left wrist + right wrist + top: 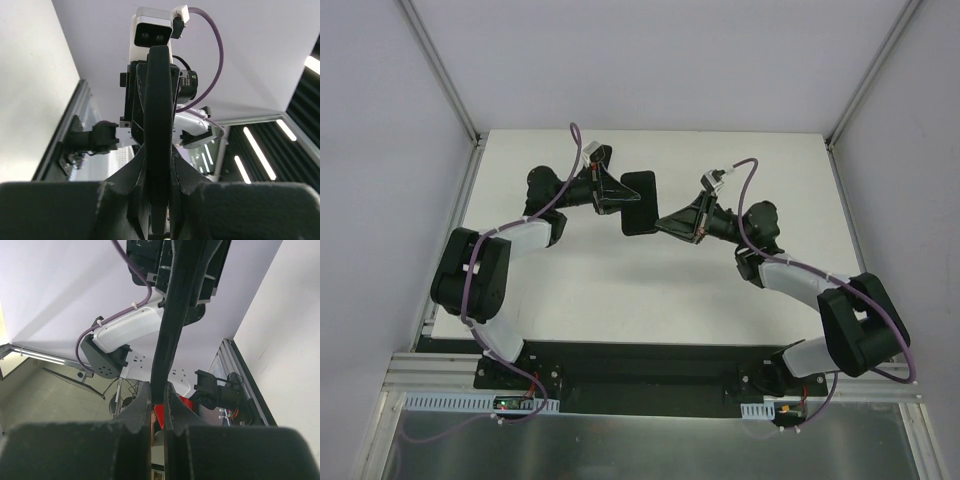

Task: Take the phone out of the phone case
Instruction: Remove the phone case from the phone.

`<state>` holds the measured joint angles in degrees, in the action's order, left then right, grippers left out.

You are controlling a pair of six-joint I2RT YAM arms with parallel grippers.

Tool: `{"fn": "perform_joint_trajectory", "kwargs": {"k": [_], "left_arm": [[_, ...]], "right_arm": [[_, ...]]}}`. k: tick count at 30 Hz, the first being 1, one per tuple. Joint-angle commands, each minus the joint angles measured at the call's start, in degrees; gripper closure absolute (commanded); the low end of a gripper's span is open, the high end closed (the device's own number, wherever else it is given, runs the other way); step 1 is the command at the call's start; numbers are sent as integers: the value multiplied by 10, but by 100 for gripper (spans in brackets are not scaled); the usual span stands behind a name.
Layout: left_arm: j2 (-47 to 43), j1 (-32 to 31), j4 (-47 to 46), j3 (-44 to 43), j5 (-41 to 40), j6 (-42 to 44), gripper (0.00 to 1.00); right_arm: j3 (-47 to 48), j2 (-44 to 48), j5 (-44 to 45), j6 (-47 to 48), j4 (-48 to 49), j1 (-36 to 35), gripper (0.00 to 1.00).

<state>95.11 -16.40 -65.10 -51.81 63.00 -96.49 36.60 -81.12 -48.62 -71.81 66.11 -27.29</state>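
The black phone case (pixel 638 200), with the phone not separable from it by eye, hangs above the white table between my two grippers. My left gripper (pixel 616 196) is shut on its left side. In the left wrist view the phone case (pixel 159 110) stands edge-on and thick between the left gripper's (pixel 159 167) jaws. My right gripper (pixel 667 222) is shut on its lower right end. In the right wrist view the phone case (pixel 173 310) is a thin black edge pinched by the right gripper (pixel 158 394).
The white table (pixel 650 290) lies below both arms, with white walls on three sides and metal rails (pixel 450 230) along its edges. The black base plate (pixel 640 375) runs along the near edge.
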Motion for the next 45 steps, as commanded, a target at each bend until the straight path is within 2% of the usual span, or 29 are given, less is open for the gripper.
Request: {"fn": "perform_joint_trajectory", "kwargs": {"k": [1, 10, 13, 14, 17, 19, 20, 21, 23, 25, 30, 41, 42, 44, 45], "left_arm": [[38, -6, -222, -7, -49, -104, 100], [35, -6, -221, -16, -57, -130, 100], [17, -7, -204, -7, -62, -127, 100], [11, -7, -195, 0, -63, -125, 100], [-7, -7, -184, 11, -68, -121, 100], [-16, -7, -177, 15, -69, -121, 100], [-18, -7, -176, 16, -69, -121, 100], [-21, -7, -174, 18, -70, -123, 100], [-25, -7, -173, 20, -73, -124, 100], [-28, -7, -170, 21, -76, -124, 100], [-30, -8, -170, 26, -81, -123, 100], [-56, -10, -144, 40, -81, -101, 100], [-59, -10, -142, 40, -78, -99, 100], [-59, -10, -142, 40, -77, -99, 100], [-58, -10, -143, 39, -75, -99, 100]], "right_arm": [[75, 39, -58, -3, 215, -49, 99], [100, 69, -128, 62, 149, -70, 99], [95, 72, -137, 115, 86, -72, 99], [95, 76, -137, 160, 57, -73, 98], [99, 96, -126, 244, -78, -76, 99], [111, 121, -105, 362, -235, -84, 99], [135, 133, -73, 422, -384, -89, 99], [152, 153, -49, 521, -456, -96, 99], [187, 165, -4, 585, -581, -118, 98], [194, 172, 2, 609, -606, -123, 99], [189, 167, 7, 597, -606, -125, 99], [175, 143, 87, 498, -560, -129, 98], [172, 148, 95, 493, -560, -129, 85], [159, 170, 109, 492, -562, -126, 73], [155, 178, 110, 491, -563, -120, 56]]}}
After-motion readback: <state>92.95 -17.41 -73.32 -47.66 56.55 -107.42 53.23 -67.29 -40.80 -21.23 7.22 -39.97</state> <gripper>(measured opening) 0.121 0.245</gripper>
